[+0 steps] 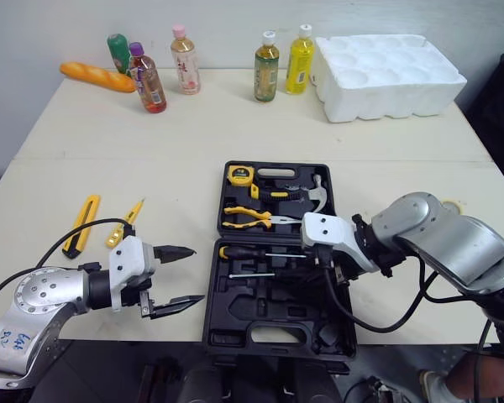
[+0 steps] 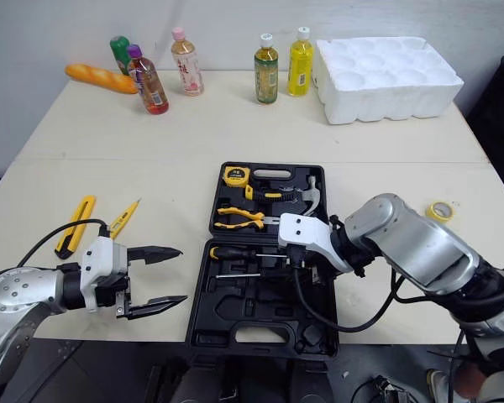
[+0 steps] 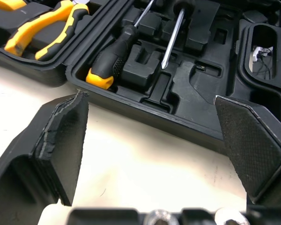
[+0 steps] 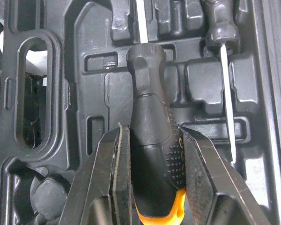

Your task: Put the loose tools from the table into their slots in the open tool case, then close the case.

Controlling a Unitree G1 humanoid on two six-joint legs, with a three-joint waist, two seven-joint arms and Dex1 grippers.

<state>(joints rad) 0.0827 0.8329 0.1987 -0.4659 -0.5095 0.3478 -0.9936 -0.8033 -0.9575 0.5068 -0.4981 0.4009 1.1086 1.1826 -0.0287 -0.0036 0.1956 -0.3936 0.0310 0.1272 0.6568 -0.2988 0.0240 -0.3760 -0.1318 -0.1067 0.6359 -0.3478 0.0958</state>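
Over the tool case's (image 1: 277,332) front half, right gripper (image 4: 153,130) clenches a screwdriver (image 4: 147,93), likely needing lowering into its slot; left gripper (image 1: 197,274) gapes.

Open black plastic tool case (image 1: 227,319), black-handled screwdriver (image 4: 150,140) gripped over it — yellow utility knife (image 1: 81,224), slim yellow screwdriver (image 1: 124,223) loose left of it

The table (image 1: 202,134) bears the tool case (image 1: 227,332), a yellow knife (image 1: 81,224), bottles (image 1: 267,67), a foam tray (image 1: 386,71) and perhaps a baguette (image 1: 97,77).
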